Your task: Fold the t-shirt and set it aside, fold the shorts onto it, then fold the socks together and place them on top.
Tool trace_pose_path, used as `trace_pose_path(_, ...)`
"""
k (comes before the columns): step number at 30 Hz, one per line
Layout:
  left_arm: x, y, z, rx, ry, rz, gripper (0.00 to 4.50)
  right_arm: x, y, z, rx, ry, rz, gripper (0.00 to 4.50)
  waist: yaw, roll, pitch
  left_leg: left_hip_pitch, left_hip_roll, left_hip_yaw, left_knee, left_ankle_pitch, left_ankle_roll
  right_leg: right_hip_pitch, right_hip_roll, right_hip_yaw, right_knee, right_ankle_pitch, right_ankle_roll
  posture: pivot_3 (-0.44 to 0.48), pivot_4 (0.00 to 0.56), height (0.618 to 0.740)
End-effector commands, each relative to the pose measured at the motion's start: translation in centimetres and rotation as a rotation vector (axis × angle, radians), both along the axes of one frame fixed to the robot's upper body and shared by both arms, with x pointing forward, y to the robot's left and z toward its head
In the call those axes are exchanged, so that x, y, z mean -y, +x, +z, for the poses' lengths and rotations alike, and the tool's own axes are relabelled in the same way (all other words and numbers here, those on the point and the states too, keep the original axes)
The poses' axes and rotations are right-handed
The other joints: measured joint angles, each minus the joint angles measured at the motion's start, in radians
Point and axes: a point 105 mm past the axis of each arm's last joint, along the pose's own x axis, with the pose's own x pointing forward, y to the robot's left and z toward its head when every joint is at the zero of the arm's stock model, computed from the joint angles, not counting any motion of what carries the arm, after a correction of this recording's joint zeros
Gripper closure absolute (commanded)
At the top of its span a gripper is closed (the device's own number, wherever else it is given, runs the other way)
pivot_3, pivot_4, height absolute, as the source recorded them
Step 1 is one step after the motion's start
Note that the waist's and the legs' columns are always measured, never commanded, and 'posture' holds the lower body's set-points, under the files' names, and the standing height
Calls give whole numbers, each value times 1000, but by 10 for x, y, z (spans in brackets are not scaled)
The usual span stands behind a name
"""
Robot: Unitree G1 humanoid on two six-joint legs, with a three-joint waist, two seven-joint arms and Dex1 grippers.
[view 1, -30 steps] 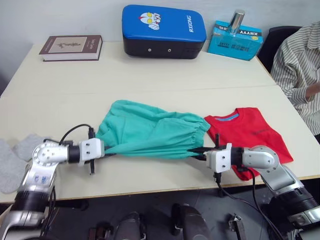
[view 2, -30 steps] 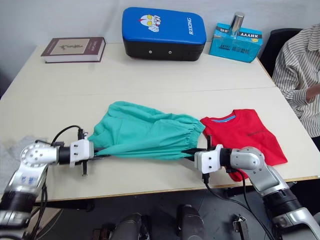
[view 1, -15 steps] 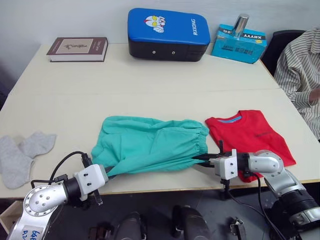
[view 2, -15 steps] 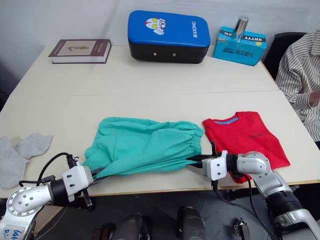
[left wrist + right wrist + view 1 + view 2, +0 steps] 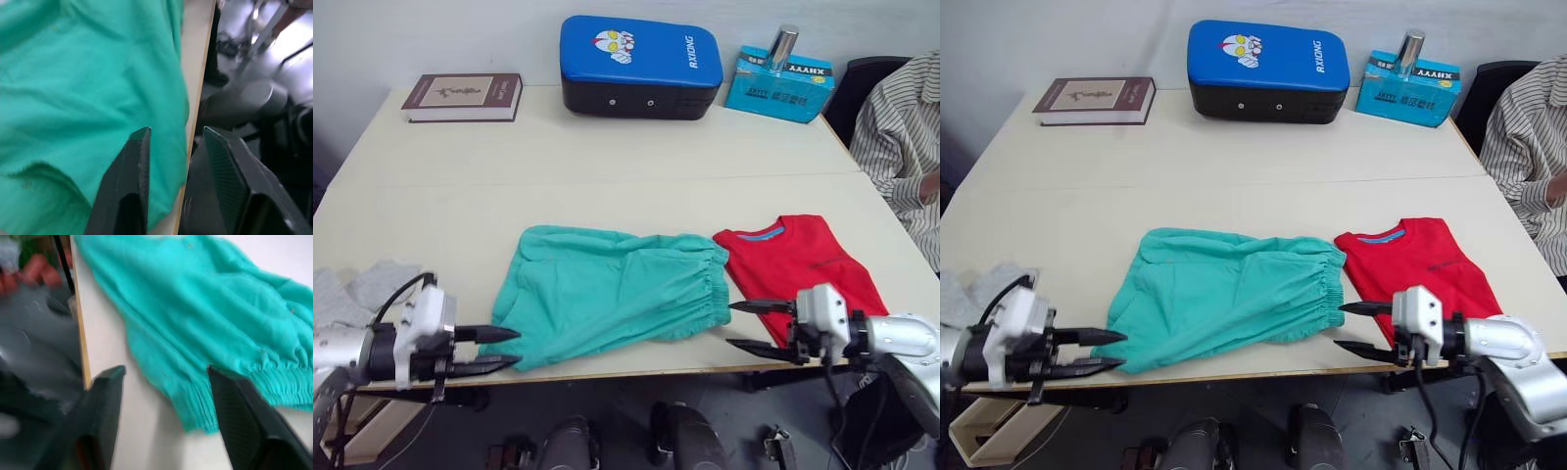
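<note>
Teal fabric, the shorts (image 5: 612,291), lies folded flat on the desk (image 5: 607,147) between the two tools, gathered waistband towards the right tool and leg hems towards the left one. The left tool (image 5: 489,349) hovers at the desk's near edge just off the shorts' near hem corner, its two black fingers spread and holding nothing. The right tool (image 5: 749,325) hangs just beside the waistband's near end, fingers likewise apart and empty. Just beyond the right tool, the red t-shirt (image 5: 798,259) lies folded into a compact shape, collar away from the robot, its edge close against the waistband. The grey socks (image 5: 357,292) sit right beside the left tool, at the desk's near left corner.

The t-shirt step looks finished, and the shorts are the step in hand: already folded in half lengthwise, one leg over the other. The next move probably calls for each tool to pinch a near corner, left on the hem and right on the waistband. Thin cloth lying flush on the desk may slip a shallow pinch.
</note>
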Motion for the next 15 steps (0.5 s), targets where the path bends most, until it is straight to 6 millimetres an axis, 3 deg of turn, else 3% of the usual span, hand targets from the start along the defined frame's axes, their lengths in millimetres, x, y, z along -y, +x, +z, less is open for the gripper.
trace_pose_path(1,15,31,13,48,-139,73,4109,-28,6,26,3,152,-40,3134,3,0,-1,2,0,0,0,0,-1,1,0,0,0,0,0,0,150,740)
trace_pose_path(2,21,41,13,65,-149,81,4403,-40,11,27,16,178,-60,3484,3,0,-1,1,0,0,0,1,-1,1,0,0,0,0,0,0,150,740)
trace_pose_path(5,44,64,-2,102,-120,95,4500,-75,29,16,60,208,-149,4447,1,-1,-1,0,-1,1,-2,1,-4,-1,2,0,1,0,0,0,150,740)
trace_pose_path(9,64,83,-50,101,-13,137,4500,-121,60,-12,100,209,-314,4447,-7,-1,-2,-1,-1,5,-4,2,-6,-5,6,2,1,0,-1,0,150,740)
trace_pose_path(12,63,96,-76,111,36,237,4500,-136,79,-27,163,197,-429,4447,-7,-2,-2,-3,0,8,-5,3,-6,-9,12,3,1,0,-1,0,150,740)
trace_pose_path(15,53,111,-87,148,43,402,4500,-129,90,-34,195,227,-560,4447,-2,-3,-4,-4,0,9,-5,3,-5,-11,12,7,1,0,-1,0,150,740)
